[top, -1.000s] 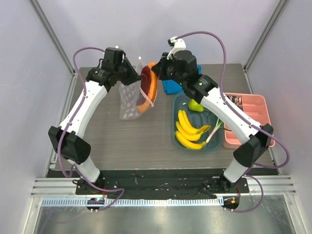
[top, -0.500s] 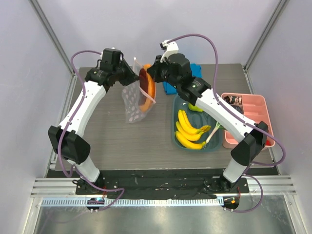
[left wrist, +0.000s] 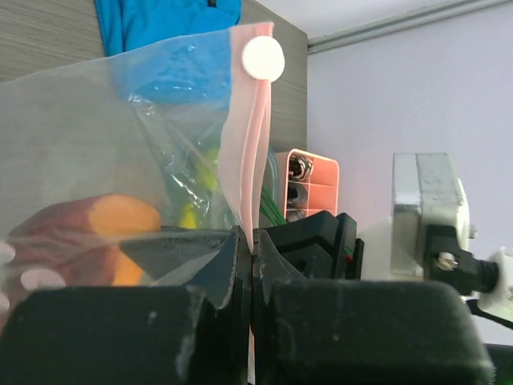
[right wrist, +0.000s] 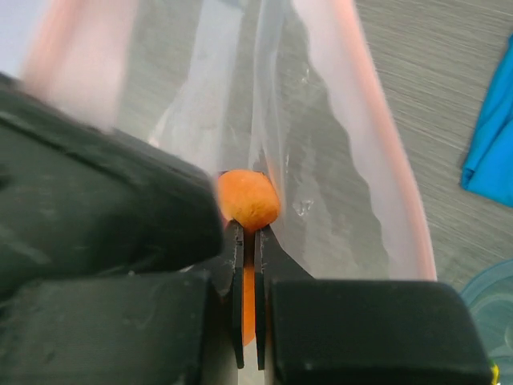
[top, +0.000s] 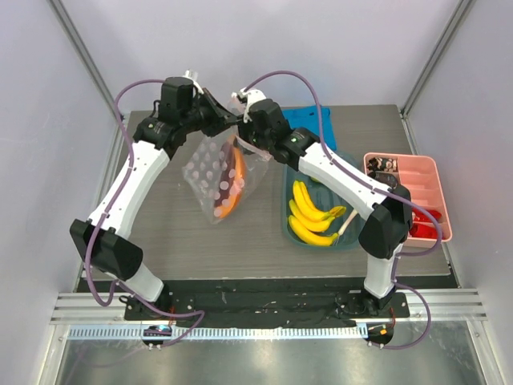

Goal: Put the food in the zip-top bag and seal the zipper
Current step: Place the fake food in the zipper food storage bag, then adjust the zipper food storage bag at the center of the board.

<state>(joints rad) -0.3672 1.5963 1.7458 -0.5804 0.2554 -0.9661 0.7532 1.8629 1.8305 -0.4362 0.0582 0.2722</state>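
1. Table (top: 168, 233): grey wood-grain top that carries everything listed.
2. Teal tub (top: 285, 216): right of centre, the stock bin for food not yet bagged.
3. Zip-top bag (top: 207, 172): hangs in the air left of the tub, mouth up, so that food can drop in.
4. Left gripper (left wrist: 244, 241): closed tight on the bag's mouth edge and carries the bag's weight.
5. Right gripper (right wrist: 248, 233): at the bag mouth, jaws all but closed. A thin orange sliver sits between them, judged to be the pepper's upper end.
6. Banana bunch (top: 309, 212): lies in the tub.
7. Long orange-red pepper (top: 231, 188): inside the bag, tilted.
8. Green onion stalk (top: 350, 218): in the tub, beside the bananas.
9. Zipper (left wrist: 244, 160): pink strip, unsealed.
10. White slider tab (left wrist: 263, 56): at the end of the strip.

Views: the top and left wrist cameras show the tub's contents. Only the left wrist camera shows the slider. Only the right wrist camera shows the orange tip at the fingertips. No green pear-like fruit can be made out.
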